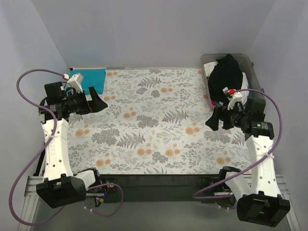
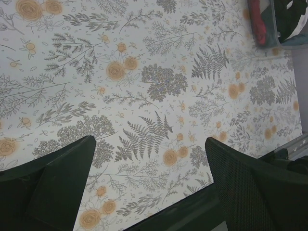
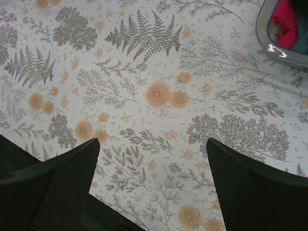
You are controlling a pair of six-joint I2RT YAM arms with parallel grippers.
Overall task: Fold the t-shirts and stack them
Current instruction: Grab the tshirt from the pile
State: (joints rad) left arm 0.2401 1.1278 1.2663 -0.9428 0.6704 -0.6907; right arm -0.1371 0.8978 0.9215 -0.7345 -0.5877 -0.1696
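Observation:
A folded teal-blue t-shirt (image 1: pixel 91 78) lies at the far left corner of the table. A black t-shirt (image 1: pixel 226 77) is heaped in the clear grey tub (image 1: pixel 253 72) at the far right, with a white t-shirt (image 1: pixel 242 97) under it. My left gripper (image 1: pixel 100 102) is open and empty, hovering just in front of the teal shirt. My right gripper (image 1: pixel 212 120) is open and empty, just in front of the tub's near left corner. In both wrist views the gripper (image 2: pixel 150 144) (image 3: pixel 153 144) holds nothing, over floral cloth.
The floral table cloth (image 1: pixel 154 120) covers the table. The tub's corner shows in the right wrist view (image 3: pixel 269 29) with red cloth (image 3: pixel 286 24) inside; red cloth (image 2: pixel 260 24) also shows in the left wrist view. White walls enclose three sides.

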